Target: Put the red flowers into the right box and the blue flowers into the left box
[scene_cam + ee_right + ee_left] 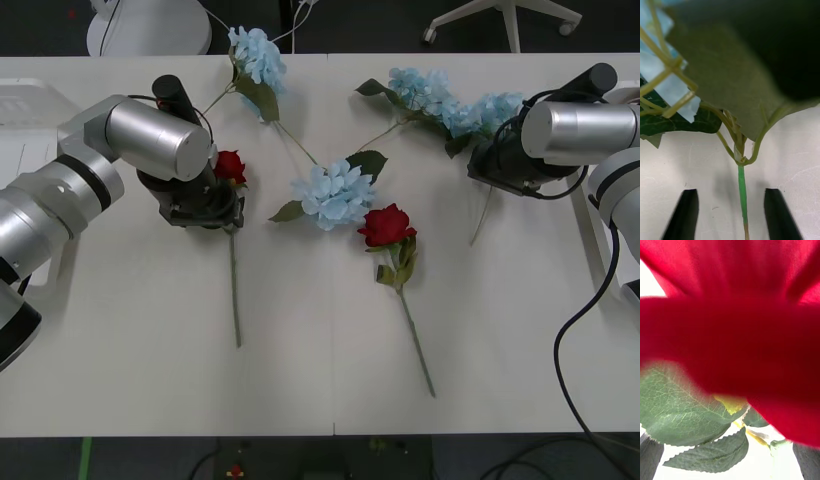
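On the white table (130, 380), one red rose (229, 165) lies at about ten o'clock from the centre, its bud pressed against the left gripper (730, 465), whose dark fingers (649, 455) stand spread either side of its leaves. A second red rose (387, 224) lies free at the centre, beside a blue hydrangea (333, 193). At two o'clock, the right gripper (731, 217) hangs over a blue flower (492, 108), fingers (681, 217) parted around its green stem (741, 191), apart from it. Another blue head (257, 54) lies at twelve o'clock.
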Robot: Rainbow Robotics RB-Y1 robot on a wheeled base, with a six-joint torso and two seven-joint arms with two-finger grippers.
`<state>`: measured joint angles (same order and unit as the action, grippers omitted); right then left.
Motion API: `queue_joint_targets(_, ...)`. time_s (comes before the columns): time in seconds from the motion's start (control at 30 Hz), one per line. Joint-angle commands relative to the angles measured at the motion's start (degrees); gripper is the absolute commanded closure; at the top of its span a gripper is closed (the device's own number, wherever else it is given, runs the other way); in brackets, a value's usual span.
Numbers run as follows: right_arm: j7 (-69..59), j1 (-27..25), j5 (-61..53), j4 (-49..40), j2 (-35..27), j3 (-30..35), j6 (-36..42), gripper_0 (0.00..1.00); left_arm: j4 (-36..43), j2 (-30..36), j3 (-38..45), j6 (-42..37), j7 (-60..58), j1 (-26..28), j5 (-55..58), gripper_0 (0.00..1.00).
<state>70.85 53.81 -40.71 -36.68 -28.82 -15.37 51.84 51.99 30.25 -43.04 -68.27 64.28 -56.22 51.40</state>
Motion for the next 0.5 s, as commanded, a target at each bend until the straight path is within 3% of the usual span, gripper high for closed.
queue_joint_targets(0.03,3.5,3.0,1.0,-0.3,1.0,0.1,0.0,0.97,0.0,-1.2,-3.1,2.4,-3.1,0.2,-0.8,0.00)
queue_joint_targets(0.33,5.6,4.3,0.0,-0.6,-1.0,0.7,4.5,1.00,0.0,-1.2,-7.1,4.1,-2.9,0.2,-1.0,0.00)
queue_joint_targets(0.4,8.6,4.7,-1.6,-1.5,-2.4,1.4,7.3,1.00,0.0,-1.3,-8.0,4.5,-2.8,0.1,-0.9,0.44)
queue_joint_targets(0.43,10.4,4.8,-3.3,-2.2,-3.4,1.6,8.6,1.00,0.0,-1.3,-8.5,5.0,-2.8,0.1,-1.0,0.82)
queue_joint_targets(0.47,12.6,4.8,-5.0,-3.3,-4.7,1.6,10.0,1.00,0.0,-1.2,-9.0,5.4,-2.8,0.1,-1.0,1.00)
queue_joint_targets(0.5,14.1,4.7,-6.1,-4.4,-5.5,1.6,11.2,1.00,0.0,-1.2,-9.3,5.6,-2.8,0.1,-1.0,1.00)
